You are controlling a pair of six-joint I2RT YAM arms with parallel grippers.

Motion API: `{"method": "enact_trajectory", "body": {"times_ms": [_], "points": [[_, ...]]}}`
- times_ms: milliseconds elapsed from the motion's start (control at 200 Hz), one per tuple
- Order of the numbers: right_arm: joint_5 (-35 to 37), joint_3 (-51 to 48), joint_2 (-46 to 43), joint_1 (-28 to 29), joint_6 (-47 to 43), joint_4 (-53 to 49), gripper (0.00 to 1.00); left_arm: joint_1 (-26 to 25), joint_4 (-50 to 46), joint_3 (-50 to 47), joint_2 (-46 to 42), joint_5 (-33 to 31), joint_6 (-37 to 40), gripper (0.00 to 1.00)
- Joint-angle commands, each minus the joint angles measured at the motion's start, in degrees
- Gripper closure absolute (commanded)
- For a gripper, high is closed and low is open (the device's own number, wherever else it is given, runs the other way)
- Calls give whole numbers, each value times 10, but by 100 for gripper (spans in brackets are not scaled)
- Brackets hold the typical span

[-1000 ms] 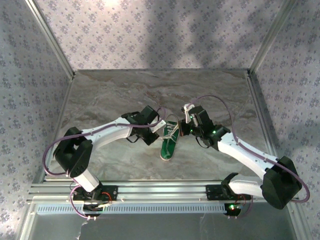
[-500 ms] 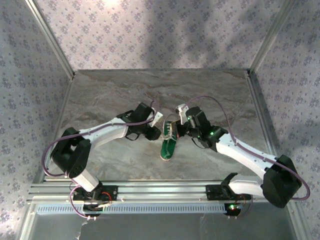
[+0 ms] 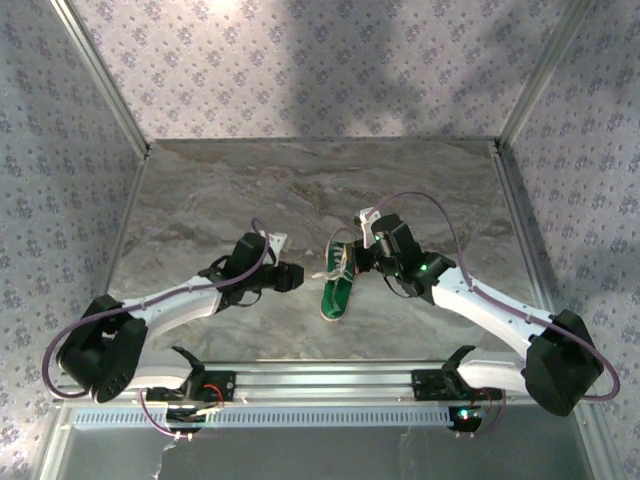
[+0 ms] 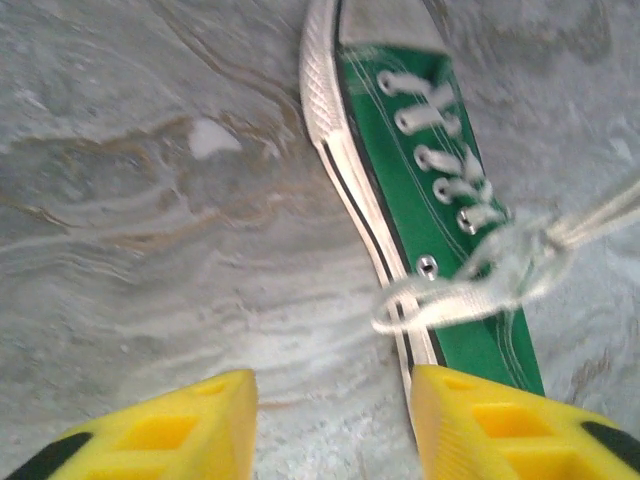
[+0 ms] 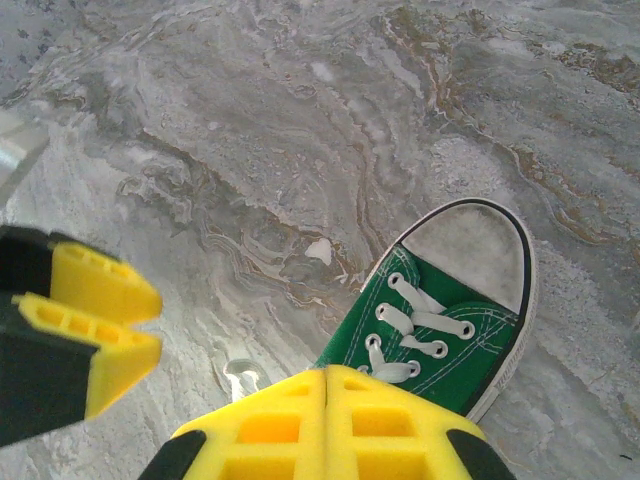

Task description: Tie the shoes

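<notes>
The left fingers (image 4: 170, 430) stand released and empty, having just opened and drawn back from the shoe (image 3: 337, 290) toward the table's (image 3: 220, 190) left edge. The right fingers (image 5: 280, 430) are clenched flat together beside it; they hold a lace strand taut. The shoe lies near the middle of the near edge, and its white laces (image 4: 470, 285) form one slack loop, so the knot is probably unfinished. It is green canvas with a smooth rubber toe cap (image 5: 468, 245).

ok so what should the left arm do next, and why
Likely ease the left gripper forward and close on the white lace loop: its jaws stand open and empty, and the loop lies just ahead, draped over the sole edge of the green sneaker.
</notes>
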Motion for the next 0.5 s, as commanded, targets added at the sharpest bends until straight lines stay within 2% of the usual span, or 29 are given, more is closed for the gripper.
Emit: {"method": "enact_trajectory", "body": {"times_ms": [0,80,175,345,495], "points": [[8,-2,7,0,9,9,100,-13,37,-20,-11,-19,-48,63],[6,-1,9,1,9,9,100,-13,32,-16,-6,-39,-62,63],[4,2,9,1,4,2,100,-3,-20,35,18,-50,-38,63],[-5,8,2,1,-11,-22,100,25,-99,139,106,28,50,66],[-5,6,-10,0,-14,-35,100,27,-158,210,168,79,108,68]]}}
